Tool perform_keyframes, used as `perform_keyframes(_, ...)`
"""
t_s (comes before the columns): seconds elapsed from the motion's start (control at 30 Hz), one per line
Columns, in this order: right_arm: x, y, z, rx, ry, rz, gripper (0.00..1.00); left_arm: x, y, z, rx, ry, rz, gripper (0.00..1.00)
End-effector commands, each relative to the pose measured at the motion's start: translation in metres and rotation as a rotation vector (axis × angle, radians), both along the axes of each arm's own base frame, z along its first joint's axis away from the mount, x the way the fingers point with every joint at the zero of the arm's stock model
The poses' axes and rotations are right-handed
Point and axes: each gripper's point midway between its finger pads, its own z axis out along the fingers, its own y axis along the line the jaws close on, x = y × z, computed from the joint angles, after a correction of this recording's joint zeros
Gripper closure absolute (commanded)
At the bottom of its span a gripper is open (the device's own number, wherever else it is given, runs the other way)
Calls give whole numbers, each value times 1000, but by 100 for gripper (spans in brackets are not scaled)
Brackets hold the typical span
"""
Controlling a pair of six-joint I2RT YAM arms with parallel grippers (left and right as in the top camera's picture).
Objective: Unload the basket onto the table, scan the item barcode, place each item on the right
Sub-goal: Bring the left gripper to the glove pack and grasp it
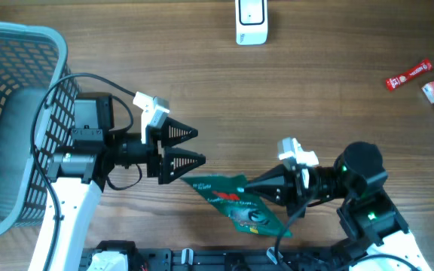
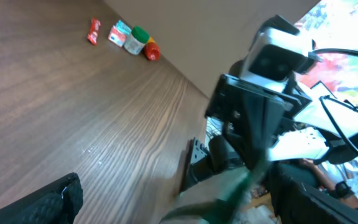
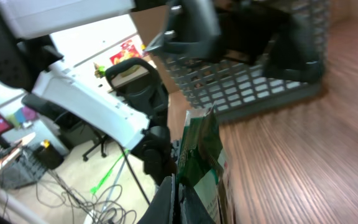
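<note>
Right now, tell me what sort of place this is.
Probably a mock shop checkout in a lab: a white barcode scanner, a grey shopping basket, a green snack packet in the right gripper.

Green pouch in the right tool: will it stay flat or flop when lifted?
Probably flops: the green pouch looks like thin, creased film, pinched near one edge by the right tool. Likely light, since it lies nearly flat.

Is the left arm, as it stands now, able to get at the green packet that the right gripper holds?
Probably yes. The left gripper is open and sits right beside a corner of the green packet, with nothing between them. The right gripper holds it from the other side.
</note>
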Motion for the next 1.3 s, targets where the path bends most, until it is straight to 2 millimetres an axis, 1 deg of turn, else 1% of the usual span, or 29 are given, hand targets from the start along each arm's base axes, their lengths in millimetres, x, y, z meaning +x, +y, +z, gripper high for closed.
perform_keyframes(0.0, 17, -2, 2, 2, 28, -31, 96, -6, 1, 1, -7, -50, -28, 0)
perform_keyframes(0.07, 21, -2, 8, 27, 31, -12, 95, -9, 1, 0, -5, -47, -32, 0)
perform_keyframes(0.2, 22, 1, 25, 82, -1, 53, 96, -10, 1, -1, -5, -38, -32, 0)
perform_keyframes(0.27, 28, 2, 23, 85, 2, 55, 96, -11, 1, -1, -5, -26, -32, 0)
perform_keyframes(0.33, 33, 4, 16, 76, 34, 53, 96, -13, -1, -2, -5, -20, -41, 0)
perform_keyframes(0.43, 40, 7, 7, 64, 94, 52, 96, -20, -8, -2, -4, -46, -84, 0)
perform_keyframes(0.5, 41, 8, 8, 70, 99, 65, 95, -25, -14, -3, 5, -48, -111, 1)
perform_keyframes(0.6, 41, 8, 16, 90, 75, 76, 96, -28, -19, -11, 51, -51, -126, 1)
perform_keyframes(0.67, 39, 7, 24, 107, 51, 83, 95, -27, -21, -23, 121, -53, -115, 1)
perform_keyframes(0.73, 38, 7, 26, 110, 45, 90, 96, -25, -19, -34, 187, -48, -96, 1)
perform_keyframes(0.77, 37, 7, 26, 109, 49, 94, 96, -23, -16, -41, 228, -40, -80, 3)
perform_keyframes(0.8, 36, 7, 26, 108, 49, 101, 96, -22, -14, -45, 254, -35, -69, 8)
perform_keyframes(0.87, 36, 7, 26, 107, 52, 101, 96, -19, -10, -52, 300, -31, -49, 29)
perform_keyframes(0.9, 36, 7, 26, 107, 52, 101, 95, -19, -9, -54, 310, -29, -45, 42)
perform_keyframes(1.0, 36, 7, 26, 107, 58, 101, 96, -19, -9, -54, 314, -29, -43, 71)
perform_keyframes(1.03, 36, 7, 26, 107, 61, 102, 96, -19, -9, -54, 314, -29, -43, 85)
perform_keyframes(1.07, 36, 7, 26, 105, 80, 102, 86, -19, -9, -54, 313, -29, -43, 96)
perform_keyframes(1.1, 34, 6, 25, 102, 91, 112, 68, -19, -9, -54, 311, -26, -44, 96)
perform_keyframes(1.13, 33, 5, 25, 99, 100, 118, 44, -20, -10, -53, 303, -24, -47, 96)
perform_keyframes(1.17, 33, 4, 25, 96, 103, 123, 29, -20, -10, -52, 299, -22, -48, 96)
perform_keyframes(1.2, 31, 2, 24, 92, 103, 134, 11, -20, -11, -51, 295, -21, -49, 96)
perform_keyframes(1.23, 30, 0, 23, 89, 101, 142, 0, -21, -11, -50, 287, -23, -52, 96)
perform_keyframes(1.27, 30, -4, 23, 83, 98, 154, 0, -22, -13, -45, 261, -27, -61, 96)
